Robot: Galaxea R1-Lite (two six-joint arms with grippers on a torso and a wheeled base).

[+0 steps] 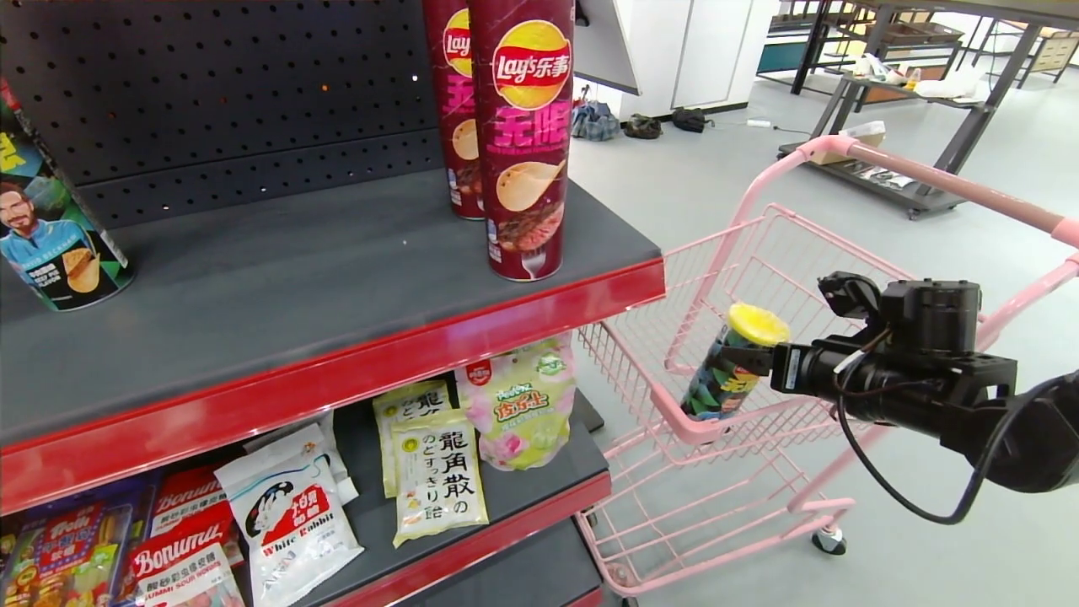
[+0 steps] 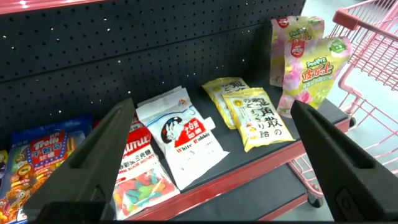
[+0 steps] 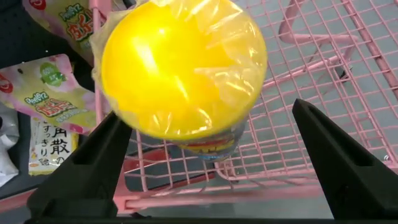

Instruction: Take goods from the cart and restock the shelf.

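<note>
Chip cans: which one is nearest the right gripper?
The yellow-lidded can in the pink cart, ahead of the open right gripper; the maroon cans and the dark can stand on the shelf.

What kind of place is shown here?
Likely a mock shop inside a workshop: a dark metal shelf with red edges holds flat snack bags and tall maroon crisp cans, a pink wire shopping cart stands beside it, metal workbenches behind.

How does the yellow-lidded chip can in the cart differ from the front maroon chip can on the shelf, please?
The yellow-lidded can leans tilted in the pink cart; the maroon can stands upright on the grey shelf. The yellow-lidded can's wrap is dark blue-green, the maroon can's deep red. Both are tall chip tubes.
</note>
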